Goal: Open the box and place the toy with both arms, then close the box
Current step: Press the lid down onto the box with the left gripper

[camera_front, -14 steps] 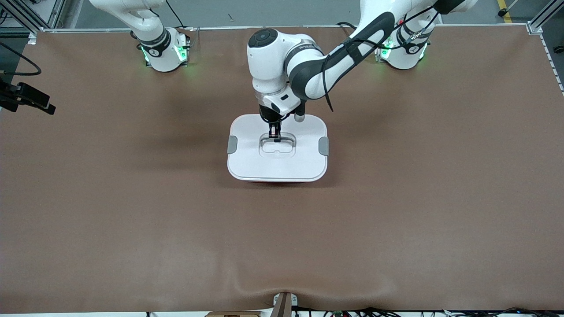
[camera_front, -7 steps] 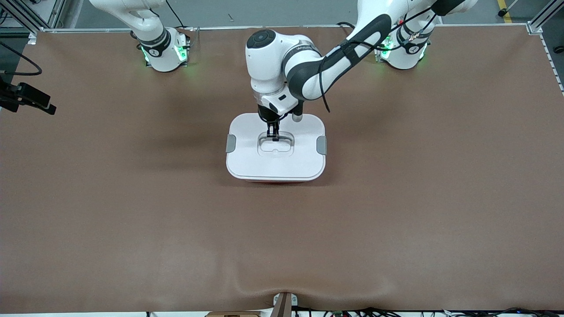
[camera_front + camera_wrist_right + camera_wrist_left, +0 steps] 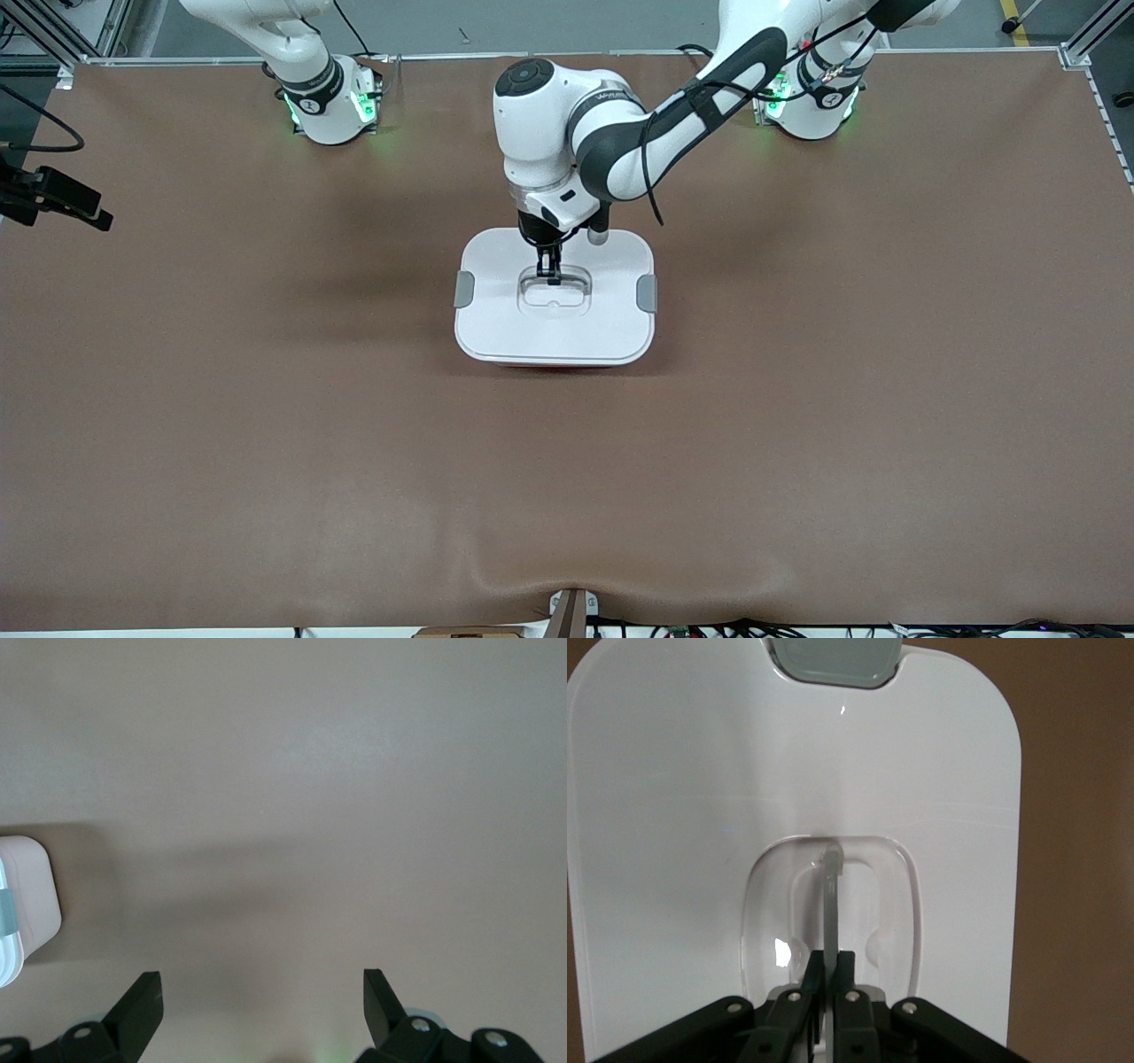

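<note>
- The left tool (image 3: 551, 276) is down in the recess at the middle of the lid (image 3: 496, 266), its fingers (image 3: 811, 979) pinched tight on the clear handle (image 3: 831, 904), which stands on edge between them.
- Against half a second ago, the left tool and left arm (image 3: 620, 151) sit in the same spot; against a second ago, they and the box (image 3: 554, 356) lie a shade toward the right arm's end of the counter (image 3: 266, 443).
- The lid lies flat and closed on the box, one grey clip (image 3: 464, 289) at the end toward the right arm, the other clip (image 3: 647, 292) at the end toward the left arm.
- The box sits mid-counter, between the two bases and nearer the front camera than both; only a thin reddish strip of its body shows under the lid's near edge.
- The toy is nowhere to be seen in any view.
- The right tool (image 3: 262, 994) waits high over bare counter with its fingers (image 3: 142, 1001) spread wide and nothing between them; a corner of the box (image 3: 27, 904) shows at the edge of its wrist view. It has not shifted.
</note>
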`<state>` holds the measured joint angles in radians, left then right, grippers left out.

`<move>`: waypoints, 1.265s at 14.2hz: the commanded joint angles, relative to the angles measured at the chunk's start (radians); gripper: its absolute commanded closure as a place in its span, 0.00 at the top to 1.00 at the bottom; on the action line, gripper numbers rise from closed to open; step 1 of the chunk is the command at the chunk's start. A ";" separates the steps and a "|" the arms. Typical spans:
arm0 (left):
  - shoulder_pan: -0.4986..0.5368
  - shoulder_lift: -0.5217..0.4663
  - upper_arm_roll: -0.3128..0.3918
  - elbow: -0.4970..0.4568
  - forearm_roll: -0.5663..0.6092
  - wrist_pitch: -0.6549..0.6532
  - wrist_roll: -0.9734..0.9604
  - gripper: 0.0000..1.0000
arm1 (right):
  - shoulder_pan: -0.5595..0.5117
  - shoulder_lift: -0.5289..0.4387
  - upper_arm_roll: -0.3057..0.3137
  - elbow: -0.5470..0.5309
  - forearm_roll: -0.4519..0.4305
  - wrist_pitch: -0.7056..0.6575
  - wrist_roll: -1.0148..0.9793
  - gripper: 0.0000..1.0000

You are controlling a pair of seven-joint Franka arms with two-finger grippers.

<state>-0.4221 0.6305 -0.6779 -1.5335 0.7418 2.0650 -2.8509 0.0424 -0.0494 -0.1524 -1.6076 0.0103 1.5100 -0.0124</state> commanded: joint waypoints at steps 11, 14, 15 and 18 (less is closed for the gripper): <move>-0.018 -0.023 -0.012 -0.082 0.128 -0.008 -0.380 0.00 | 0.010 -0.024 0.007 -0.017 0.013 0.001 0.026 1.00; -0.011 -0.048 -0.012 -0.111 0.129 -0.008 -0.380 0.00 | 0.010 -0.026 0.007 -0.017 0.013 -0.001 0.026 1.00; -0.006 -0.054 -0.014 -0.115 0.128 -0.008 -0.378 0.00 | 0.010 -0.026 0.007 -0.017 0.014 -0.001 0.026 1.00; -0.006 -0.061 -0.014 -0.129 0.129 -0.006 -0.378 0.00 | 0.010 -0.024 0.007 -0.018 0.014 -0.002 0.026 1.00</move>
<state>-0.4315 0.6155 -0.6812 -1.5773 0.7888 2.0651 -2.8565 0.0478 -0.0494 -0.1466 -1.6077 0.0138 1.5098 -0.0071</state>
